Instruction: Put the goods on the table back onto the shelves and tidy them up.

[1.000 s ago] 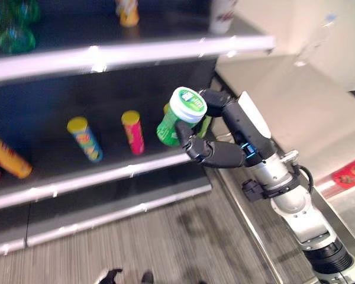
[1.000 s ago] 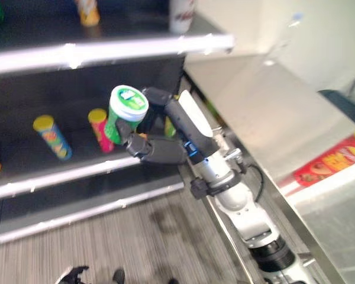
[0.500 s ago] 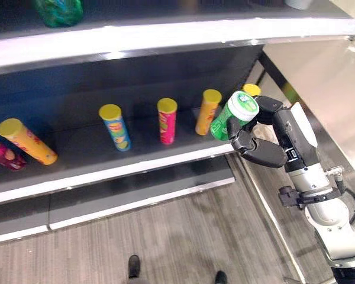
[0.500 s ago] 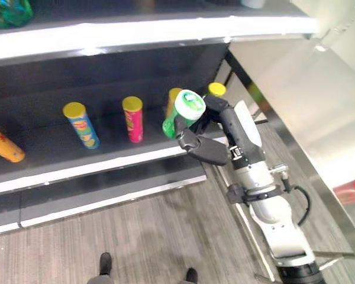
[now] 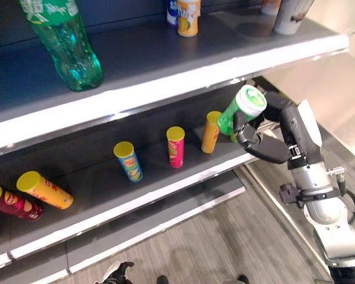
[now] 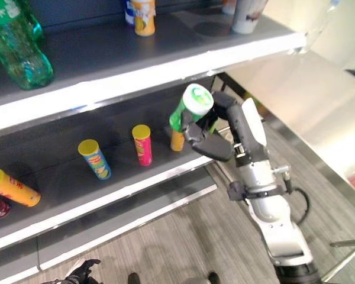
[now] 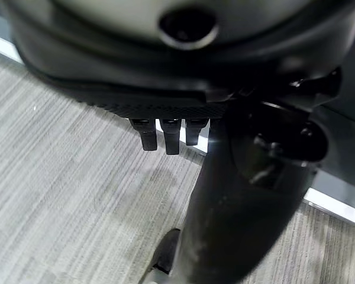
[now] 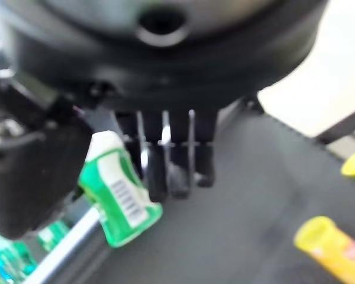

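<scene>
The right robot hand (image 5: 265,137) is curled around a green can (image 5: 241,109) with a white lid, thumb on one side and fingers on the other; the right wrist view confirms the can (image 8: 121,189) pinched between them. The can is carried tilted, lid toward the camera, clear of any surface — raised at the right end of the shelving, level with the gap between the middle shelf (image 5: 165,190) and the top shelf (image 5: 183,80). It is not yet placed.

The left robot hand (image 7: 168,133) hangs over the floor with its fingers fairly straight and holding nothing.

On the middle shelf, three cans stand roughly upright in a loose row: a blue can (image 5: 128,161), a pink can (image 5: 176,146) and an orange can (image 5: 211,131), the last just beside the carried can. Further left, a yellow can (image 5: 44,189) and a dark red can (image 5: 12,202) also stand upright.

On the top shelf, a green bottle (image 5: 65,41) stands at the left, a small orange bottle (image 5: 188,15) at the back, and a pale cup (image 5: 287,15) at the right.

Assessment: several goods are shelved, one is in transit, and setting it down remains. What is left on the counter (image 6: 302,112) cannot be determined.
</scene>
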